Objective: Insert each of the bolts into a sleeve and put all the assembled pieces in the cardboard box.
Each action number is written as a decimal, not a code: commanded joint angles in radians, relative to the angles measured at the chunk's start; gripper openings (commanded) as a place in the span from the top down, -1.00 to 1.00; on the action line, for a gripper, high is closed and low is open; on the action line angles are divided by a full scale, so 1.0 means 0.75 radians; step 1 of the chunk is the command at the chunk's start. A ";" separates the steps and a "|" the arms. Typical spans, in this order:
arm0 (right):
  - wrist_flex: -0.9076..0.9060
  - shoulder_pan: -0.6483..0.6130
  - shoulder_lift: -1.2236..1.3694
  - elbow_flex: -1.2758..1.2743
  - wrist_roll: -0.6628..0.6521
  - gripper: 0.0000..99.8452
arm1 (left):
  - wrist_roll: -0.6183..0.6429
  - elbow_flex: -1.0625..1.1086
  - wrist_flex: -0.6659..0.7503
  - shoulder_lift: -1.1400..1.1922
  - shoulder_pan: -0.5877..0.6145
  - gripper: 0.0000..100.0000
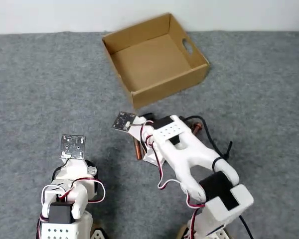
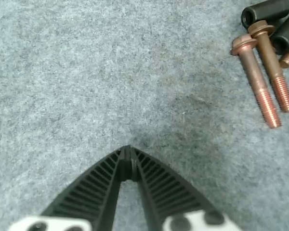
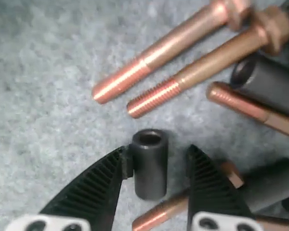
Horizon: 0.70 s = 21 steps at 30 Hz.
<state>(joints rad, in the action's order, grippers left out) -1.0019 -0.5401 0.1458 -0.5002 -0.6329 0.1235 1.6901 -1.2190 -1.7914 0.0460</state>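
Underfoot, so to speak, lies a grey, nubbly carpet (image 1: 35, 84), which runs back to a plain white wall (image 1: 50, 15) along the far edge of the high view. The cardboard box (image 1: 169, 89) sits on that carpet near the wall, turned at an angle, open side up, with a handle slot (image 1: 188, 47) cut in one wall.

Just in front of the box's near corner the right arm (image 1: 189, 149) is stretched out low. Its right gripper (image 3: 158, 150) stands parted around a short black sleeve (image 3: 149, 163) lying on the carpet; one finger (image 3: 103, 180) touches the sleeve's side, while the other has a sliver of carpet between it and the sleeve. Beyond the sleeve lie two copper-coloured bolts (image 3: 154, 55) side by side (threads toward the gripper), with more bolts and dark sleeves crowded next to them.

The left gripper (image 2: 130, 155) is pinched together, tips meeting, holding nothing, over bare carpet. Bolts (image 2: 257, 82) and sleeves (image 2: 267, 10) lie well off to one side of it.
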 commanded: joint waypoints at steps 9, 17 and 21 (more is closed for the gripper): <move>-0.269 0.034 0.244 0.473 0.088 0.97 | 0.002 -0.007 -0.006 -0.008 -0.004 0.99; -0.733 0.036 0.240 0.872 0.092 0.98 | 0.002 -0.007 -0.006 -0.008 -0.004 0.99; -0.924 0.050 0.154 1.013 0.172 0.98 | 0.002 -0.007 -0.006 -0.008 -0.004 0.99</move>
<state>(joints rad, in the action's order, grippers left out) -1.5942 -0.5217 0.3360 0.1611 -0.5593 0.1235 1.6901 -1.2190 -1.7914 0.0460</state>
